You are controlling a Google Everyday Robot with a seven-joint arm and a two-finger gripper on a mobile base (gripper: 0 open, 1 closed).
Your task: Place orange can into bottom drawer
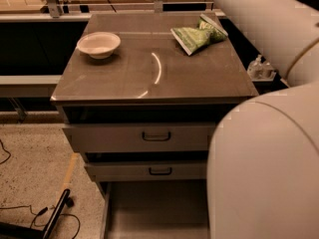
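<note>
**Cabinet** (149, 78): one, grey, with a flat glossy top. It is the reference for every entry below.

**Drawers:** three.
- The upper drawer (109, 137) and middle drawer (117, 172) sit in the cabinet's front. Both stand slightly out, and each has one black handle, two handles in all.
- The bottom drawer (154, 213) is pulled well out at the cabinet's foot. Its plain grey floor is bare, so it looks ready to receive the can.

**White bowl** (98, 44): one, upright on the cabinet top near its back left corner. It appears empty.

**Green snack bag** (198, 35): one, lying flat on the cabinet top near its back right corner.

**Robot arm** (269, 148): one, white. Two thick links show, filling the space to the right of the cabinet and running off past the view's upper edge.

**Gripper:** one, not visible. It lies somewhere beyond the view, so how far it is open, and what it holds, cannot be told.

**Orange can:** none visible on the cabinet top or in any drawer. Whether it is in the unseen gripper, with the placing still to be done, cannot be told.

**Floor left of the cabinet:** one black cable (12, 208).
</note>
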